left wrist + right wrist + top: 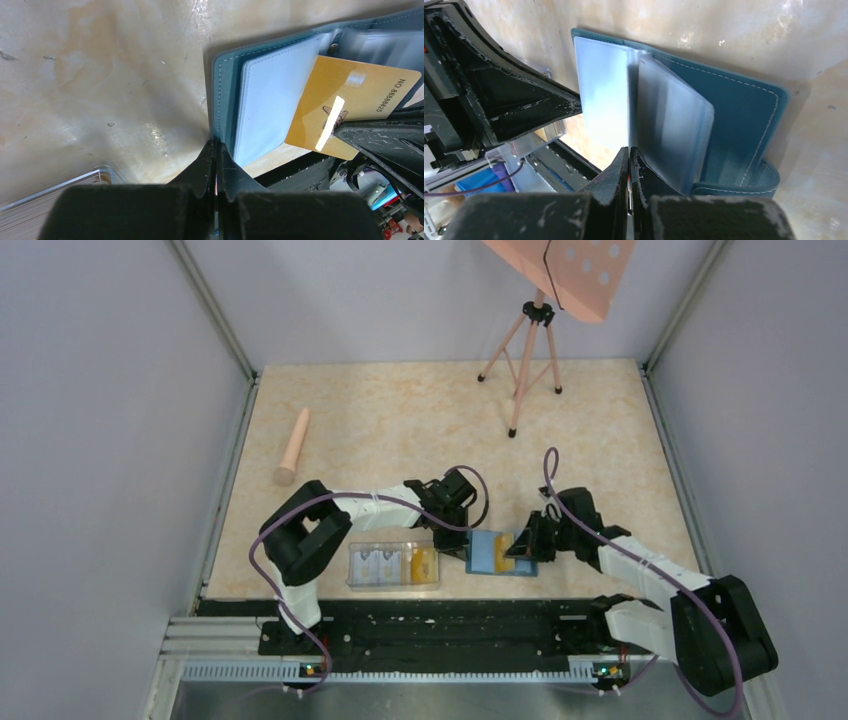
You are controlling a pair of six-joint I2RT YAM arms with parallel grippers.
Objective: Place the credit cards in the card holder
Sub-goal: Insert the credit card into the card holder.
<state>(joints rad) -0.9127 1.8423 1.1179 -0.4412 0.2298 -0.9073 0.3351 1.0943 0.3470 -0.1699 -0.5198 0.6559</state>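
- The left gripper (216,150) is clamped shut on the left cover edge of the card holder (226,100), apparently to stop it sliding.
- The holder lies open at the middle of the table's (400,420) near edge, with its sleeves fanned up.
- The right gripper (629,160) pinches a yellow card (350,95) by one end and angles it over the sleeves, likely seeking a pocket.
- The clear box (353,562) just left of the holder keeps the other cards (385,562) within reach.

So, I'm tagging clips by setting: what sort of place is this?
Probably a robot lab cell: plain grey walls box in a small table, arms bolt to a rail, and a tripod stands behind.
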